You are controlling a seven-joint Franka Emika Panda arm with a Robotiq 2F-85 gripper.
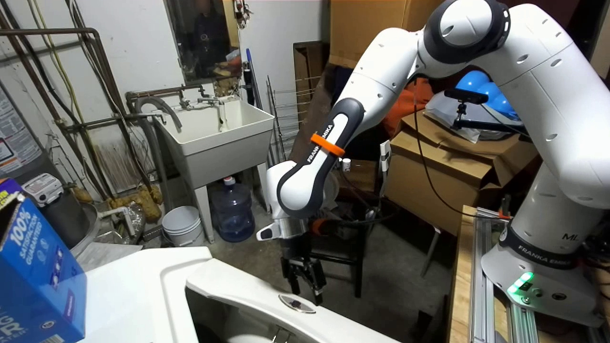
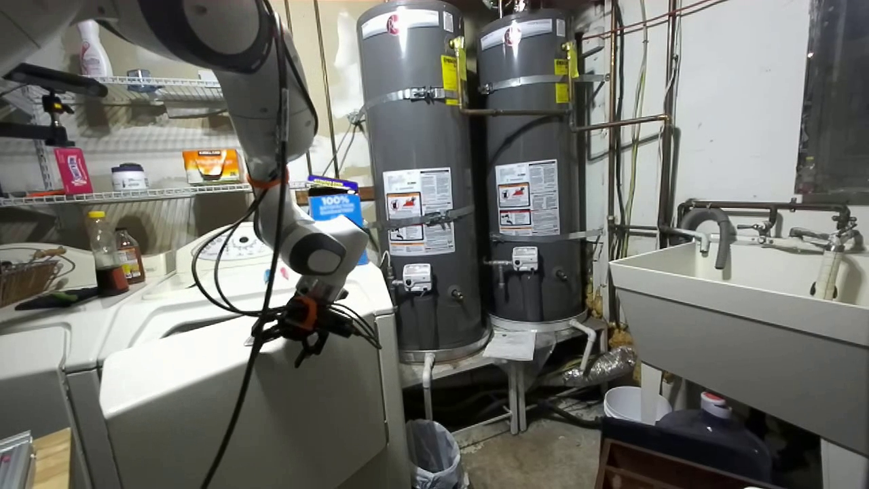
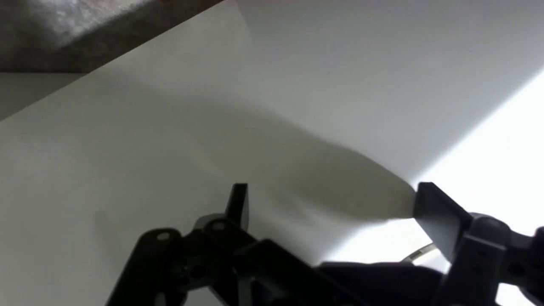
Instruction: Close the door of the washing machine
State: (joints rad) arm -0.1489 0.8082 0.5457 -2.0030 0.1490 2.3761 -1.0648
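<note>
The washing machine (image 1: pixel 124 290) is a large white appliance; its top also shows in an exterior view (image 2: pixel 372 291). Its door (image 1: pixel 252 288), a wide light-grey panel (image 2: pixel 326 414) with an oval silver-rimmed badge (image 1: pixel 297 303), stands tilted out from the body. A dark opening shows behind its upper edge. My gripper (image 1: pixel 306 292) is open and empty at the outer side of the door's upper edge, beside the badge; it also shows at the panel (image 2: pixel 282 348). In the wrist view, the spread fingers (image 3: pixel 331 204) are over the door's face (image 3: pixel 170 136). Contact cannot be told.
A blue box (image 1: pixel 43 281) stands on the machine's top. A white sink (image 1: pixel 224 162) stands beyond, and grey water heaters (image 2: pixel 417 149) stand beside the machine. A bin (image 2: pixel 434 451) and a black chair (image 1: pixel 343 259) are on the floor. Loose black cables (image 2: pixel 234 401) hang from the arm.
</note>
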